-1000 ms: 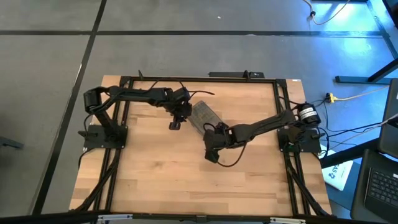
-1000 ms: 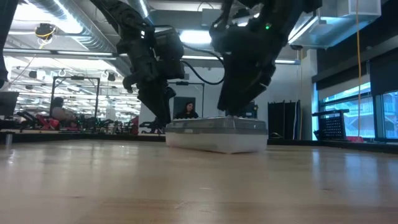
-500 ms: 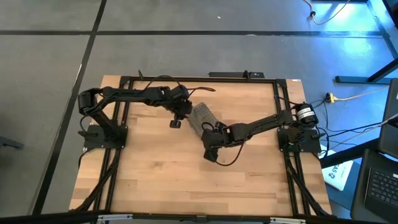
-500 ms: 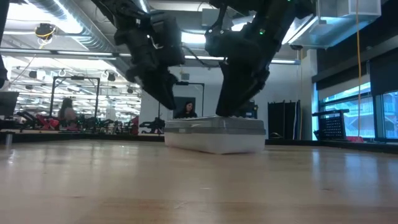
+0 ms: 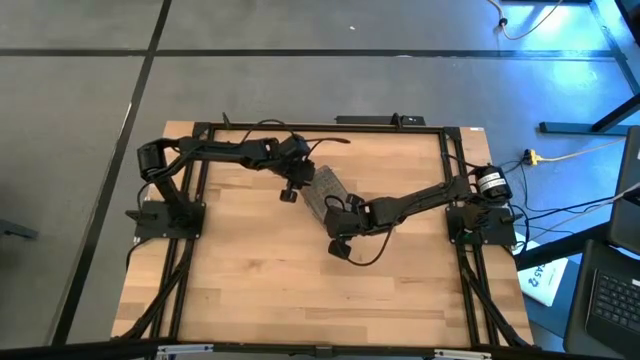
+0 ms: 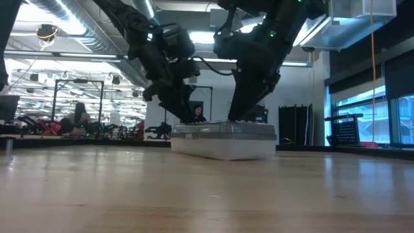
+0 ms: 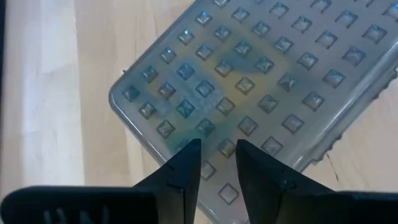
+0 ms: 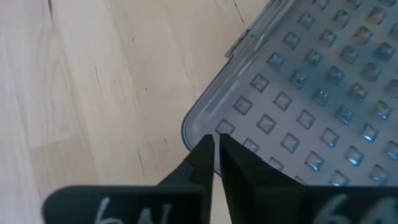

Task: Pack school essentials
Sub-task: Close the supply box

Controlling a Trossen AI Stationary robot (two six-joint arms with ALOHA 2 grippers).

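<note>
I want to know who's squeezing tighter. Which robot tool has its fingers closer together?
The right tool: its fingers almost touch above the case's corner. The left tool shows a clear gap.

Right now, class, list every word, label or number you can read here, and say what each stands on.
"6N": white handwriting on the dark right gripper, cut off at the edge, uncertain.
Unreadable: faint marks on the dark left gripper.
Too small to read: print on the white sheet beside the table.
No text: the clear plastic case with grey dotted lid.
</note>
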